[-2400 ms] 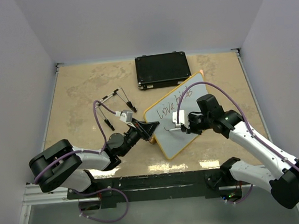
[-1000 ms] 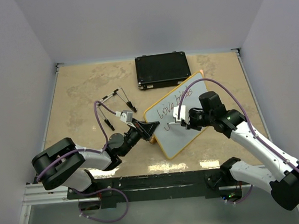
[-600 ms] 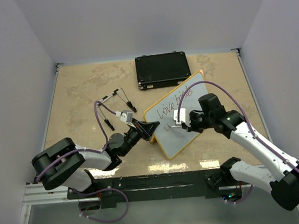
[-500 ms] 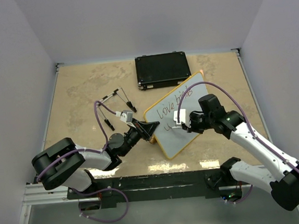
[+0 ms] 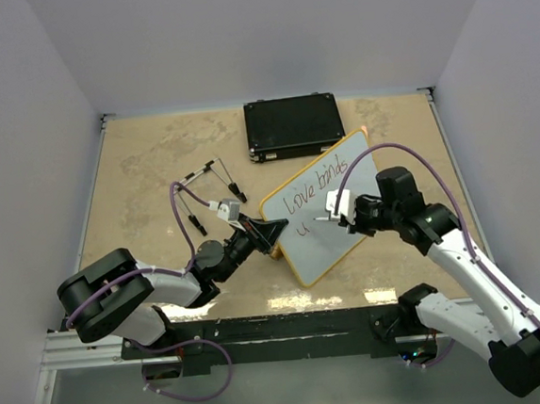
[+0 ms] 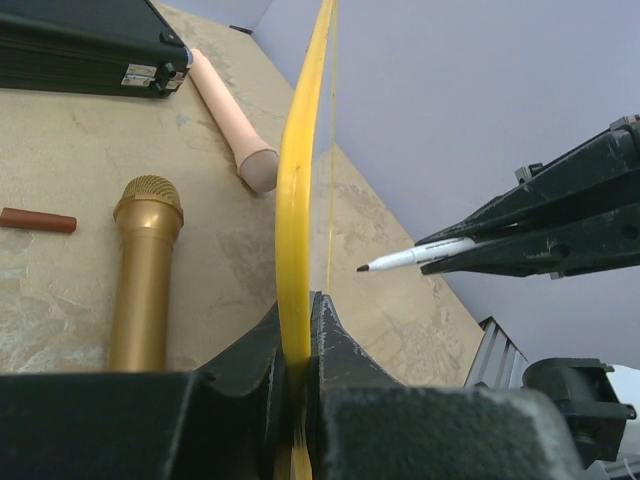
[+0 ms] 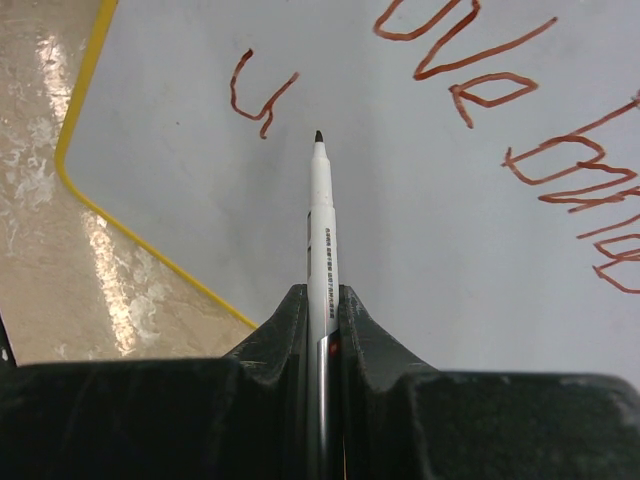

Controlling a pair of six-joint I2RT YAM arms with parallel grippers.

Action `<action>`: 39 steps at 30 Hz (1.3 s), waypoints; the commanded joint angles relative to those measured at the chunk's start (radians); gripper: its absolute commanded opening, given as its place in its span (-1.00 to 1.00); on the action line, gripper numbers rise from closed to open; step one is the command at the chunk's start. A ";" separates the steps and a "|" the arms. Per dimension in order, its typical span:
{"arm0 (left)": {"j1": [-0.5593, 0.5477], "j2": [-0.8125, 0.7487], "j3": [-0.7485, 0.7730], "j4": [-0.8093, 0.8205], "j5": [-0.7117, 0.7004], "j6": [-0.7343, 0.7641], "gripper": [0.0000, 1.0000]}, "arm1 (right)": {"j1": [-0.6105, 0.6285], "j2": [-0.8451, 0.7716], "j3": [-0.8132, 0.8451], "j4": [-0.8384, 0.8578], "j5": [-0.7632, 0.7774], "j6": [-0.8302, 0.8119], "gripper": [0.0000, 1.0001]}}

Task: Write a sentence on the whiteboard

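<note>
The whiteboard (image 5: 335,239), pale with a yellow frame, stands tilted on edge near the table's middle. My left gripper (image 5: 271,232) is shut on its left frame edge (image 6: 297,200). The sentence (image 5: 314,187) reads "love binds" in the upper line, with a lone "u" (image 7: 262,95) below. My right gripper (image 5: 340,211) is shut on a white marker (image 7: 321,230). The marker's dark tip (image 6: 362,268) hovers a short way off the board face, just right of the "u".
A black case (image 5: 294,126) lies at the back. Thin black-tipped rods (image 5: 207,184) lie left of the board. Behind the board lie a gold microphone (image 6: 145,270), a pink handle (image 6: 232,115) and a small brown stick (image 6: 38,220).
The right gripper finished the "u" stroke, then drew back to the right, lifting the marker tip off the board. The left gripper and the board have stayed still.
</note>
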State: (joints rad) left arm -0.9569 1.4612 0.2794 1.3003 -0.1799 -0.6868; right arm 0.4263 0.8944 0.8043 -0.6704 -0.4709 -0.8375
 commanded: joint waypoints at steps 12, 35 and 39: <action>0.001 -0.002 -0.023 -0.010 -0.033 0.113 -1.00 | -0.026 0.057 0.039 0.081 -0.020 0.028 -1.00; 0.003 0.010 -0.016 -0.003 -0.023 0.113 -1.00 | 0.000 0.093 0.038 0.066 -0.066 -0.002 -1.00; 0.003 0.004 -0.019 -0.006 -0.029 0.113 -1.00 | 0.000 0.104 0.033 0.054 -0.046 -0.008 -1.00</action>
State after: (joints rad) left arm -0.9569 1.4609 0.2768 1.3045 -0.1787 -0.6865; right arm 0.4206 0.9909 0.8104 -0.6079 -0.5152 -0.8272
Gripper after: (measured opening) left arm 0.091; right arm 0.133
